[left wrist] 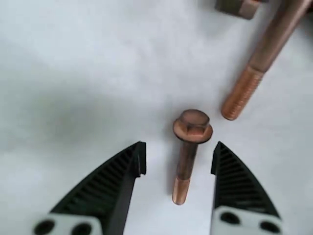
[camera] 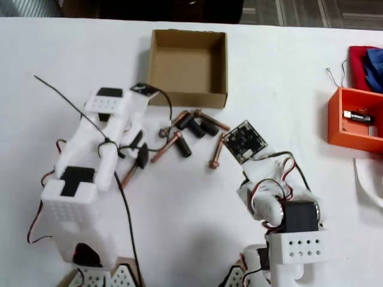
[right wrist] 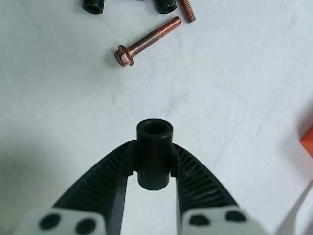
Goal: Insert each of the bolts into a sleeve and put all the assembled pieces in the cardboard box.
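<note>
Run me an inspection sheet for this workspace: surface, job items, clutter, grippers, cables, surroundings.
Surface: white table, plain.
Job's things: cardboard box with nothing inside; copper bolts and black sleeves clustered on the table just in front of it.
Clutter: orange bin holding a small item; red and blue cloth behind it.
Grippers: left gripper open, astride a lying bolt; right gripper shut on a sleeve.
Cables: thin black cable trailing across the table by the left arm.
Surroundings: dark area past the far edge, no detail.
</note>
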You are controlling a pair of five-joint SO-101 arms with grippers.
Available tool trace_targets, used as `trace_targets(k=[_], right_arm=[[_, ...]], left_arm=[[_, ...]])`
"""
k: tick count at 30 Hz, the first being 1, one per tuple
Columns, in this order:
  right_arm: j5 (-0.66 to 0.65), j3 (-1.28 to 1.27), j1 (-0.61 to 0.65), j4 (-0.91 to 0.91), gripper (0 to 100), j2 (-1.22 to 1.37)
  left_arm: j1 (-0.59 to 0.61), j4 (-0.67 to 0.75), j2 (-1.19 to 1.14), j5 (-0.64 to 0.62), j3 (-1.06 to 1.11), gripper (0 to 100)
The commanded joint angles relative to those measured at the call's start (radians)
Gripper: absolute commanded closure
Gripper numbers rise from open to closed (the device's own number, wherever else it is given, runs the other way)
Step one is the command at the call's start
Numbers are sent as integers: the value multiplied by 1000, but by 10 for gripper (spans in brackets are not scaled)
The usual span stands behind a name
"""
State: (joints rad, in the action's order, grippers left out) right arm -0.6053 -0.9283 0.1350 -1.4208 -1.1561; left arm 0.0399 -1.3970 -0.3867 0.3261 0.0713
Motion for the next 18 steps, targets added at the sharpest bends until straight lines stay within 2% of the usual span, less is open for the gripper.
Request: trace_targets(k=[1,6,12,18], right_arm=[[3,9,1,13,978,-18],[3,9,1,16,978,-18],[3,9,1,16,978,-18],[3,9,1,13,978,-18]], left_arm=[[-11,-11,5,8,16,767],[-11,-5,3,9,53,771],[-12,26,3,9,54,885],[-44,31,2,8,59,797]])
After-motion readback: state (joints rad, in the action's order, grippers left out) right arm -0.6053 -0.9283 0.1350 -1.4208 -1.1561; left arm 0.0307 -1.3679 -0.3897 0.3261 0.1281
